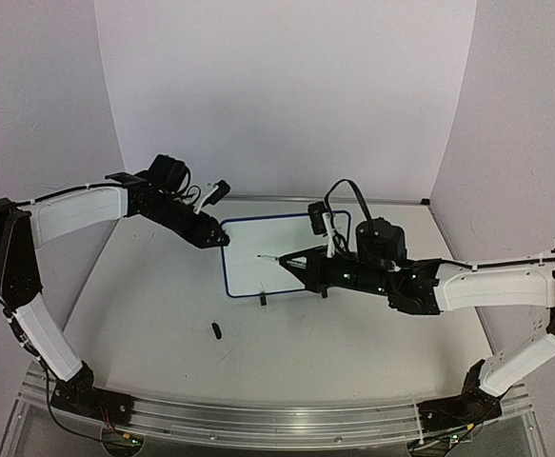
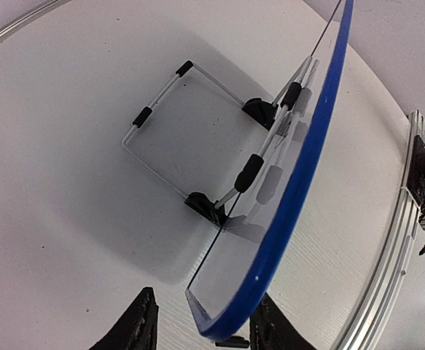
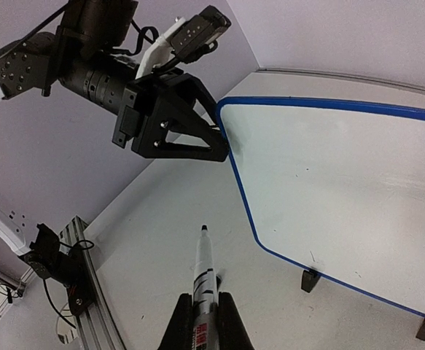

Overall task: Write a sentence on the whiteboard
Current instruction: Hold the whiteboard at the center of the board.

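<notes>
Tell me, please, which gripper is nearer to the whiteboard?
Left. The left gripper has its fingers on either side of the whiteboard at a corner of its blue rim. The right gripper, holding a marker, sits off the board, marker tip apart from it.

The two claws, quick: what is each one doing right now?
Left gripper: open around the edge of the whiteboard.
Right gripper: closed, holding a marker.
</notes>
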Robot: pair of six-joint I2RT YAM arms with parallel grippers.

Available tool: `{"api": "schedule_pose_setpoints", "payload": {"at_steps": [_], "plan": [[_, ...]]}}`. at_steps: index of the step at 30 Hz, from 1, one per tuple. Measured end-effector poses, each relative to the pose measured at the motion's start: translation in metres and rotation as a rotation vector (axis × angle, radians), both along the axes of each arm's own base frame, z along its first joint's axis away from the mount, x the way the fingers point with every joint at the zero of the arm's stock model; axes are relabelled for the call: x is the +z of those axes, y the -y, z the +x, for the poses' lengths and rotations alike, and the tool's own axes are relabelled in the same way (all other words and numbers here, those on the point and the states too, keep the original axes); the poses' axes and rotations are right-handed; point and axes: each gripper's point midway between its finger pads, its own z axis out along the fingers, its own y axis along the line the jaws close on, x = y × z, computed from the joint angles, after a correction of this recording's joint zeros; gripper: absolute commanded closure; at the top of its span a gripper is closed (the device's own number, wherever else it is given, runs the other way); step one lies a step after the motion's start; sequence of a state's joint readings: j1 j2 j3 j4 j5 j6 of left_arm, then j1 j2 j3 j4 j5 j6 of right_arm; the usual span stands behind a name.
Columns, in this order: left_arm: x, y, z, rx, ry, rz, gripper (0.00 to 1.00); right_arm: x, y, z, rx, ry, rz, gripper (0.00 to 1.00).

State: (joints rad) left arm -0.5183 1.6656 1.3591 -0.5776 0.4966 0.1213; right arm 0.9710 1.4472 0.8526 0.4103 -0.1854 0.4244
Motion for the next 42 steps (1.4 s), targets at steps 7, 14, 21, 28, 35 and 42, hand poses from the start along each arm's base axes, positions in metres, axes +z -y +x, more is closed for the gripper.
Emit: {"api": "schedule_pose_setpoints", "payload": {"at_steps": [7,14,21,28,35,42], "plan": [[-0.004,0.007,-0.002,-0.067,0.010,-0.010,0.83,-0.003,-0.009,0.003,0.021,0.010,-0.014,1.00],[-0.018,0.004,-0.008,-0.087,-0.001,0.006,0.86,-0.002,-0.022,0.011,0.027,0.021,-0.013,1.00],[-0.019,0.002,-0.006,-0.085,0.013,0.022,0.90,-0.008,-0.029,0.023,-0.011,0.044,-0.033,1.00],[-0.019,0.003,-0.007,-0.106,0.027,0.021,1.00,-0.003,-0.047,0.033,-0.044,0.109,-0.054,1.00],[-0.018,0.004,-0.008,-0.113,0.026,0.015,1.00,-0.004,-0.059,0.043,-0.072,0.145,-0.073,1.00],[-0.018,0.004,-0.008,-0.117,0.031,0.018,1.00,-0.008,-0.062,0.054,-0.114,0.166,-0.096,1.00]]}}
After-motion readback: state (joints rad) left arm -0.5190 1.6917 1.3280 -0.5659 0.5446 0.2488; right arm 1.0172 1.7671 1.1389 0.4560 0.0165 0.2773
